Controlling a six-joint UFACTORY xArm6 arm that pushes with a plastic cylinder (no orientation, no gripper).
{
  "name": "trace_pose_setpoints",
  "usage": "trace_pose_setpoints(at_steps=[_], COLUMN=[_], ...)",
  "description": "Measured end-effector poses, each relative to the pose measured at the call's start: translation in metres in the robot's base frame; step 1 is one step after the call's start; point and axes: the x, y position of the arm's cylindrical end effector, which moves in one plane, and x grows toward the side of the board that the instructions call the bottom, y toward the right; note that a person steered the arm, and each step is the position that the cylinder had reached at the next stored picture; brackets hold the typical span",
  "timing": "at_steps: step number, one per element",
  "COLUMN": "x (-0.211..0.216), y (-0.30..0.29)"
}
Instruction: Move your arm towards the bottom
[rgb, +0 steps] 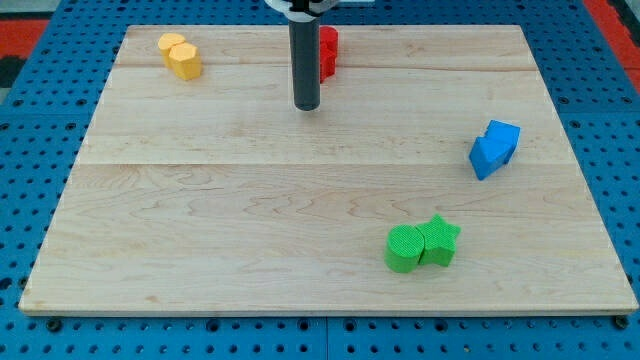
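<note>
My tip (306, 106) rests on the wooden board (250, 200) near the view's top centre. The dark rod rises straight up from it. A red block (327, 52) sits just to the right of and behind the rod, partly hidden by it; its shape cannot be made out. A yellow block (181, 55) stands at the view's top left, well left of the tip. A blue block (495, 147) lies at the view's right. A green cylinder (405, 248) and a green star (439, 241) touch each other at the view's bottom right, far below the tip.
The board lies on a blue pegboard table (40, 120) that shows all round its edges. A red surface (615, 20) shows at the view's top right corner.
</note>
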Motion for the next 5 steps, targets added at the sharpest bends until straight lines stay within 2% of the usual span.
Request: trace_pose_setpoints(at_steps=[5], x=[0.0], y=[0.0076])
